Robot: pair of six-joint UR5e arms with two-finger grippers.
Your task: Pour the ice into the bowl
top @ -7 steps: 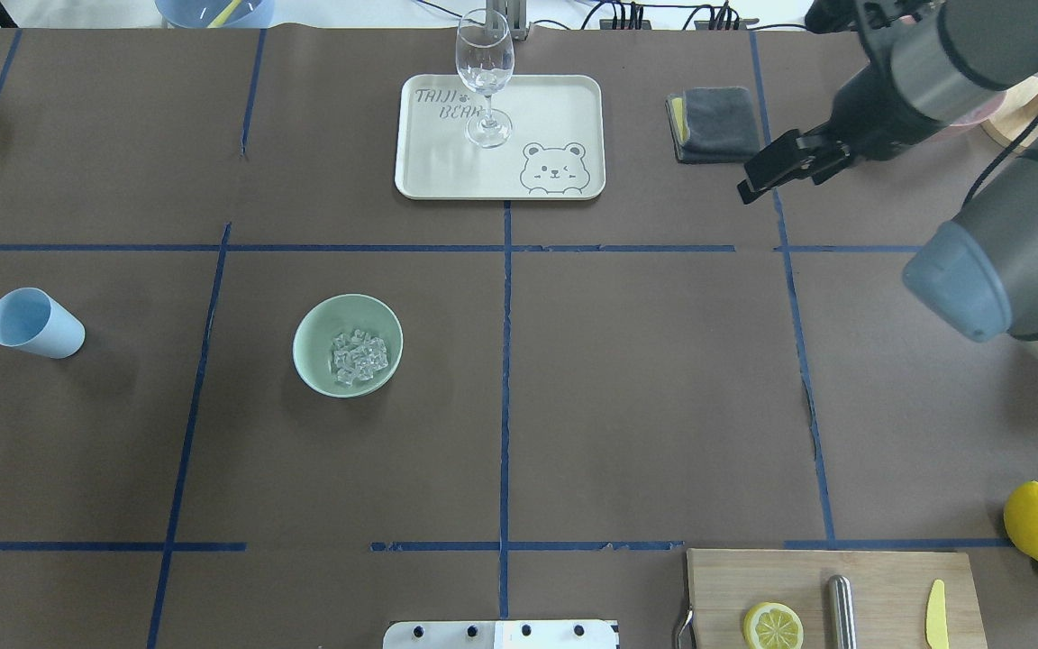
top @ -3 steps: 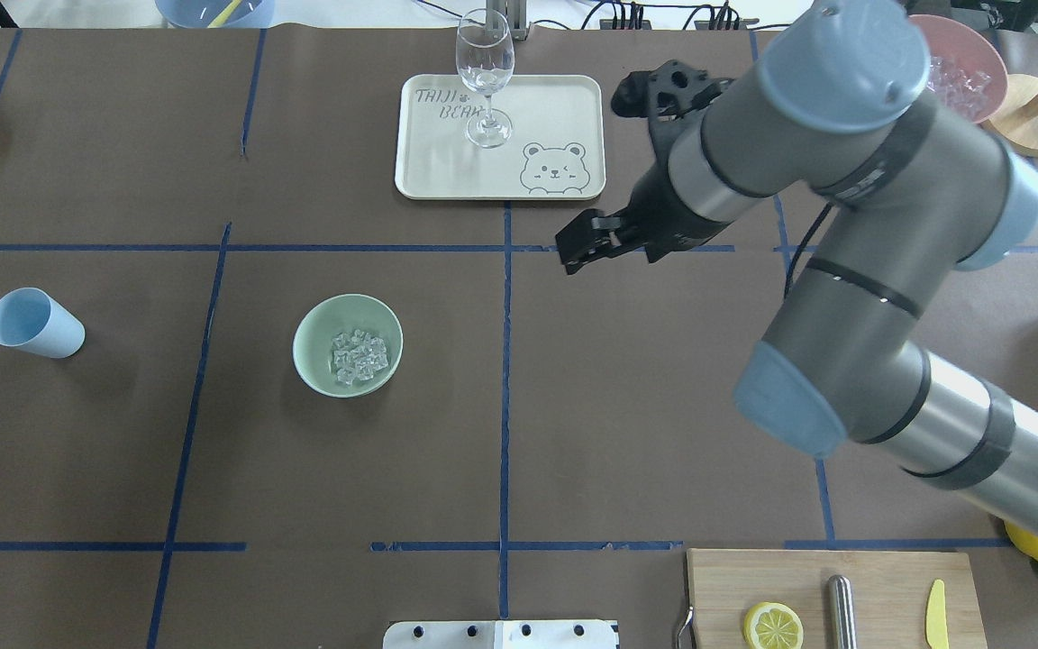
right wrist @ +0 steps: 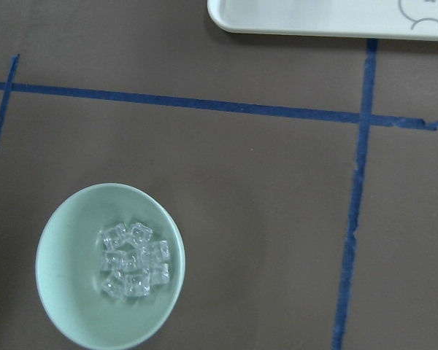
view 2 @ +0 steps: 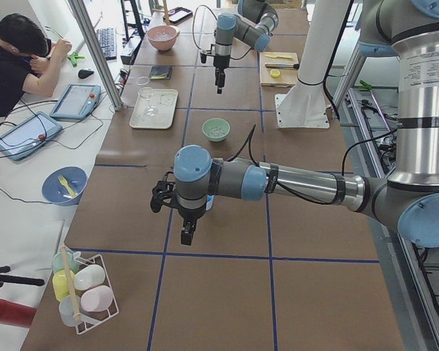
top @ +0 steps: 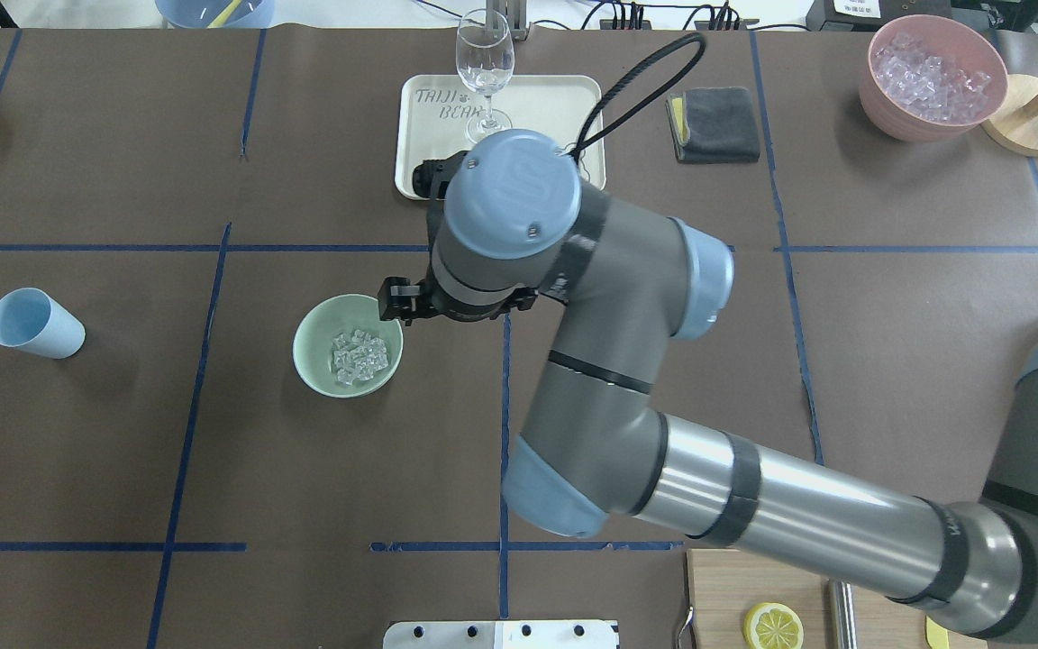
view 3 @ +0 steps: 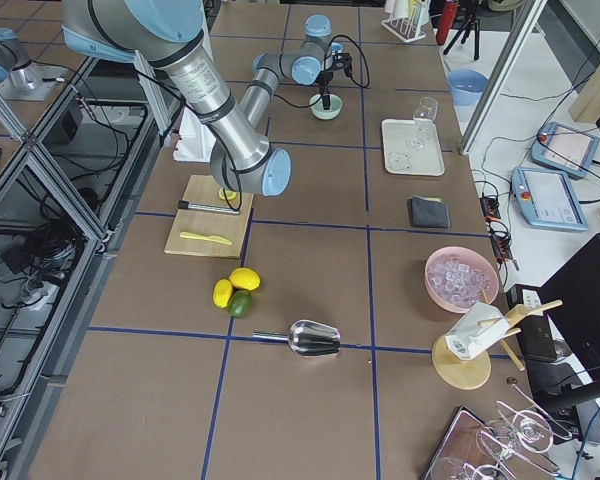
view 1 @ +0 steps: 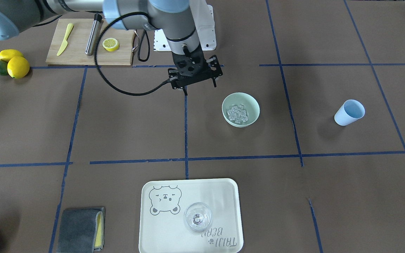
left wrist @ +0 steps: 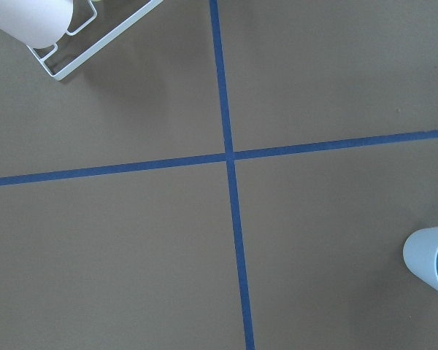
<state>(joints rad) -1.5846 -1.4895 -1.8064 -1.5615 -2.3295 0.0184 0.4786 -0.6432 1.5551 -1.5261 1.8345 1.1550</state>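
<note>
ICE IN THE BOWL: the ice (top: pixel 359 354), a small heap of clear cubes, lies in the mint-green bowl (top: pixel 305 347), which sits on the brown table (top: pixel 888 361) left of ctr, inside a square of blue tape. The right gripper (top: pixel 396 303) hangs in the air, pointing down, nr the bowl's right side, w/ nothing seen in it. Its wrist cam looks down on bowl and ice at lower left. Its jaws are wide open. The left gripper (view 2: pixel 186 235) hangs above the table nr a light blue cup (top: pixel 35 324); its spread can't be told. The cup sits well apart from the bowl, on the robot's left. At the far edge a cream tray (top: pixel 555 99) carries a wine glass (top: pixel 485 63). A grey cloth (top: pixel 719 123) and a pink tub (top: pixel 924 122) of whitish pieces lie to the tray's right.
</note>
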